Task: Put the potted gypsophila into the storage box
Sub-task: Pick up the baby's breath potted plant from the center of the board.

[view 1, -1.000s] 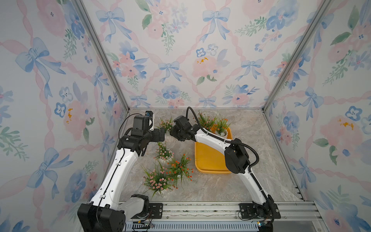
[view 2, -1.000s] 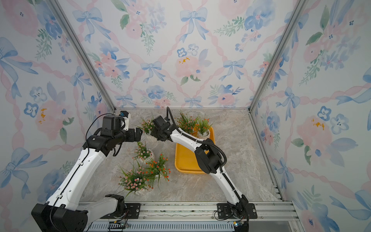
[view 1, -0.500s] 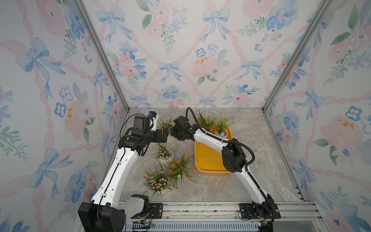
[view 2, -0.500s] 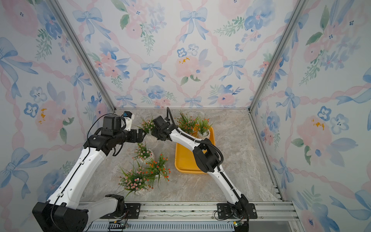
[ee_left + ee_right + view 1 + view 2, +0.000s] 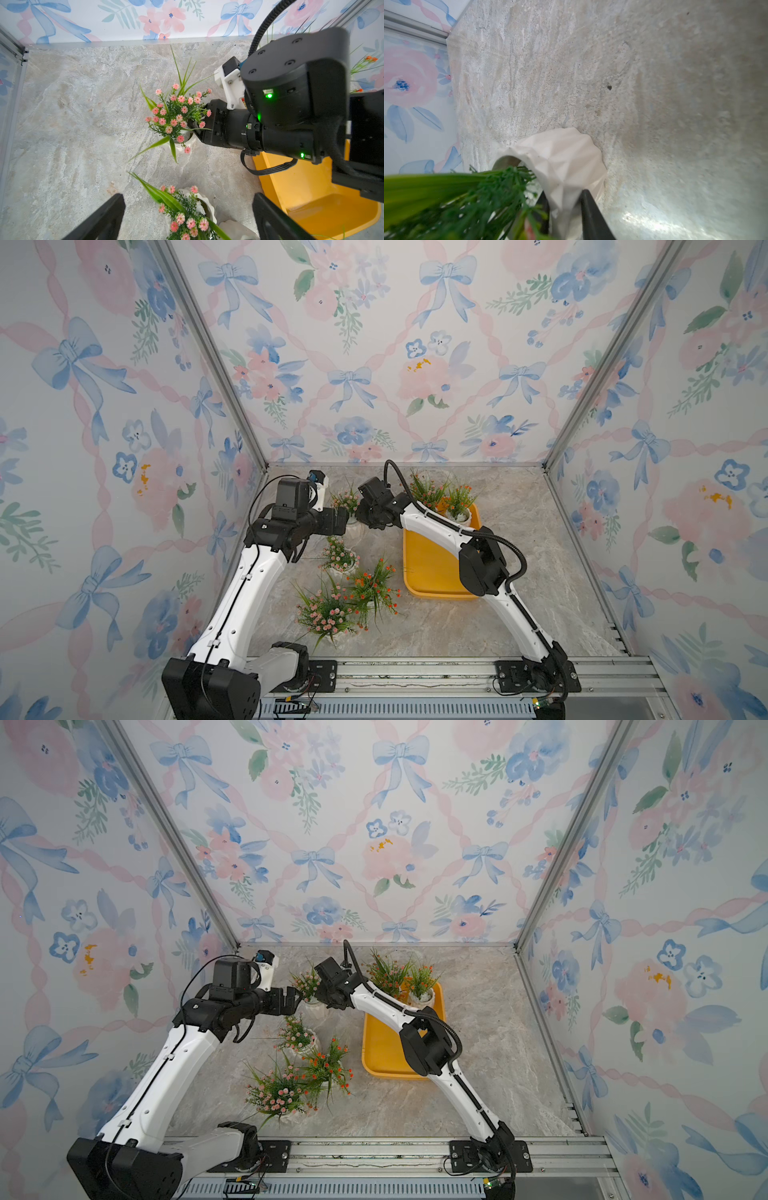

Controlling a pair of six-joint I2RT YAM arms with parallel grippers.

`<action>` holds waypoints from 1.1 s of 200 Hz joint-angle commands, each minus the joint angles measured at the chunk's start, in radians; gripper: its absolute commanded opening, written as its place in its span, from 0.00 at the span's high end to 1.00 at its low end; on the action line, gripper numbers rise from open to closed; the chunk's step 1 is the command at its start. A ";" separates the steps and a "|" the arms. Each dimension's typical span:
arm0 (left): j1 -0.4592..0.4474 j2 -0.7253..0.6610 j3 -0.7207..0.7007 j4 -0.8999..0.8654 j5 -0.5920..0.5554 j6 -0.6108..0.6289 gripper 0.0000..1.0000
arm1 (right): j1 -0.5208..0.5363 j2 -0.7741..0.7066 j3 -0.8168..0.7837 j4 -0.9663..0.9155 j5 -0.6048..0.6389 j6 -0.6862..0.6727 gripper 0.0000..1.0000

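The potted gypsophila has pink blooms in a white faceted pot and stands on the marble floor at the back left. My right gripper is closing on the pot's wall, one finger inside the rim and one outside. In the left wrist view it reaches in under the blooms. My left gripper hangs open just left of that plant, above another pink-flowered pot, holding nothing. The yellow storage box lies to the right, under my right arm.
Two potted plants stand at the far end of the box. Three more pots sit on the floor in front: a small pink one, an orange one and a pink one. Patterned walls close in on three sides.
My right gripper's jaws have narrowed onto the pot wall. My left gripper has drifted slightly right, towards the plant, and stayed open.
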 commanded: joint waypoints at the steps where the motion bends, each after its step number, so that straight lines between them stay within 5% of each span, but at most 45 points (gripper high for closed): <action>1: 0.003 0.015 0.019 0.008 -0.011 0.028 0.02 | -0.015 0.067 0.043 -0.116 0.028 -0.017 0.74; 122: 0.004 0.013 0.009 0.007 -0.028 0.040 0.02 | 0.008 0.055 0.019 -0.205 0.059 -0.121 0.78; 220: 0.003 -0.002 -0.001 0.006 -0.027 0.037 0.02 | 0.007 0.016 -0.005 -0.211 0.072 -0.130 0.91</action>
